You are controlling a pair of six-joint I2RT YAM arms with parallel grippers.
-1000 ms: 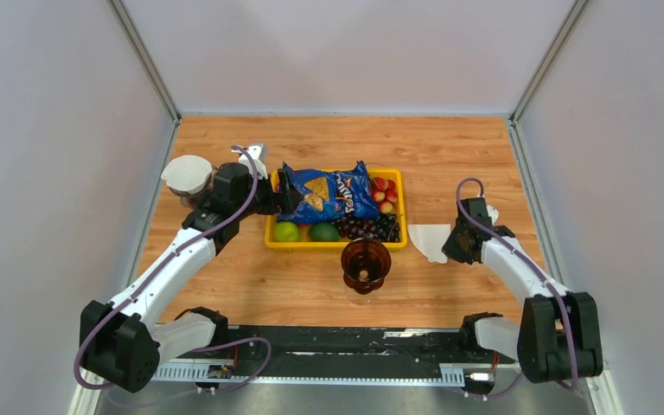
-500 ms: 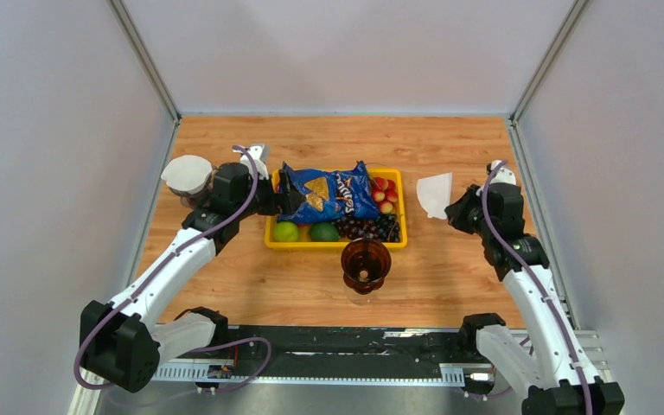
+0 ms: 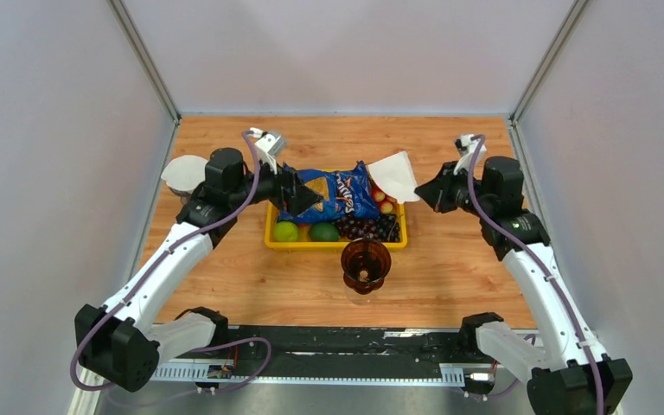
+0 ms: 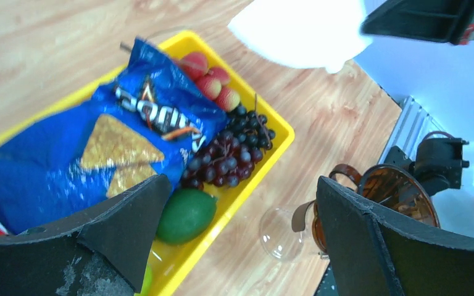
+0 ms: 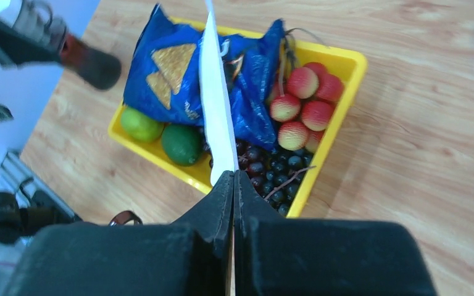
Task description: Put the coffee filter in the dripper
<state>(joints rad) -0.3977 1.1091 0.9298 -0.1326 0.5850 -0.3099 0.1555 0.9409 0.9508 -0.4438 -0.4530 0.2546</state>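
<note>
- Coffee filter (image 3: 395,175), where is it?
- Up in the air, pinched at its edge by the right gripper (image 3: 421,194), jaws clamped on the paper. It hangs over the far right corner of the yellow tray (image 3: 337,245), above the red fruit (image 3: 384,192)
- Dripper?
- Brown dripper (image 3: 366,262) stands upright on the table (image 3: 450,285), mouth up, just near of the tray's near rim. The filter is well apart from it, no contact
- Left side?
- Left gripper (image 3: 304,197) has its jaws wide apart with nothing between them. It hovers over the left part of the tray, by the blue chip bag (image 3: 333,192)
- Wrist views?
- Right wrist sees the filter edge-on, rising straight from the pressed-together fingertips. Left wrist looks down on the bag, a lime (image 4: 186,215) and the grapes (image 4: 231,161), with the dripper at right and the filter at the top edge
</note>
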